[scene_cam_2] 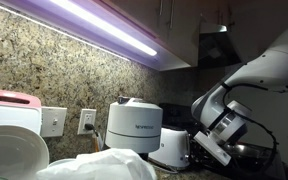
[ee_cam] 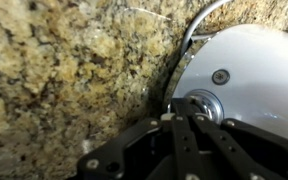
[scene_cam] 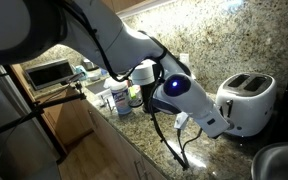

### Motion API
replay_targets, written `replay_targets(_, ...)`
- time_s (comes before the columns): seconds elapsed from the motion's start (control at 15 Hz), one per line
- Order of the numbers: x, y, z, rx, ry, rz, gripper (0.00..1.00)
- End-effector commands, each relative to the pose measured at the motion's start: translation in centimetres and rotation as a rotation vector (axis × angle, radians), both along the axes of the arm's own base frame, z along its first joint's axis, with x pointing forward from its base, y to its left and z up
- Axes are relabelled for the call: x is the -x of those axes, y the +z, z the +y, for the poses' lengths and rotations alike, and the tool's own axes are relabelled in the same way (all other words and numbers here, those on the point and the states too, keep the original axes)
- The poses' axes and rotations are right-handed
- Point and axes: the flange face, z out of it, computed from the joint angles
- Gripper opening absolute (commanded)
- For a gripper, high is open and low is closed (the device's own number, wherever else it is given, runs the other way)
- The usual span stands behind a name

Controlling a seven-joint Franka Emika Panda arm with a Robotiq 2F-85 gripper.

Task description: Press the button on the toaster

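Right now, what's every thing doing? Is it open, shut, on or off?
Toaster: standing upright, no bread poking out of its slots.
Gripper: shut, tips right by the round button on the toaster.
Toaster oven: door shut.
Under-cabinet light: on.

A speckled granite wall (scene_cam_2: 44, 70) ran behind everything. Under it in an exterior view lay the granite counter (scene_cam: 149, 135), with wooden cabinet fronts (scene_cam: 79, 135) below. At the wall's far end stood a silver toaster oven (scene_cam: 49, 72), and near the wall stood a white bottle (scene_cam: 119, 97) beside a green one (scene_cam: 135, 96). Above the wall glowed a light strip (scene_cam_2: 104, 25) under cabinets (scene_cam_2: 184, 15). On the wall sat an outlet (scene_cam_2: 87, 121) and a switch plate (scene_cam_2: 53, 121). Before it stood a coffee machine (scene_cam_2: 134, 125).
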Motion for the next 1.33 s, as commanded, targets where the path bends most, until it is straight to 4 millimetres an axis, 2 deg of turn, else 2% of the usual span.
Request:
replay_targets(0.0, -0.1, 0.0, 0.2, -0.008, 0.027, 0.017, 0.00)
replay_targets(0.93, -0.3, 0.7, 0.1, 0.035, 0.032, 0.016, 0.00)
replay_targets(1.27, -1.3, 1.9, 0.5, 0.053, 0.021, -0.025, 0.00)
